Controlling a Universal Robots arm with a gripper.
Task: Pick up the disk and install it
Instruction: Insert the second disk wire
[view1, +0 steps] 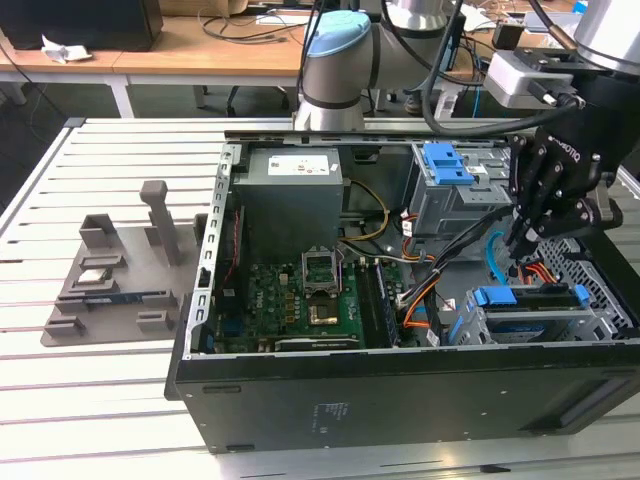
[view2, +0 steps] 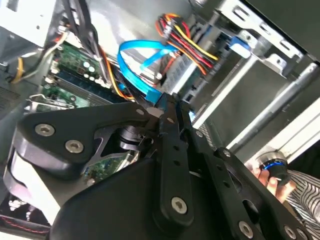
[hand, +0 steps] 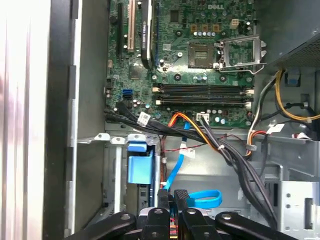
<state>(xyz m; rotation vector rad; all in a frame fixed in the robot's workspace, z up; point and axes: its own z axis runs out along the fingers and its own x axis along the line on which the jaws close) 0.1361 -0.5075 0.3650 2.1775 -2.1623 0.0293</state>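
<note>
The gripper (view1: 520, 240), fingers nearly closed and most likely holding something, hangs just above the disk (view1: 530, 300) — nearby cables (view1: 500, 262) could snag it.

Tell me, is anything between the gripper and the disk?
Maybe. A blue cable loops right beside the gripper, just above the disk sitting in its bay. Orange and red wires also seem to be between them.
</note>
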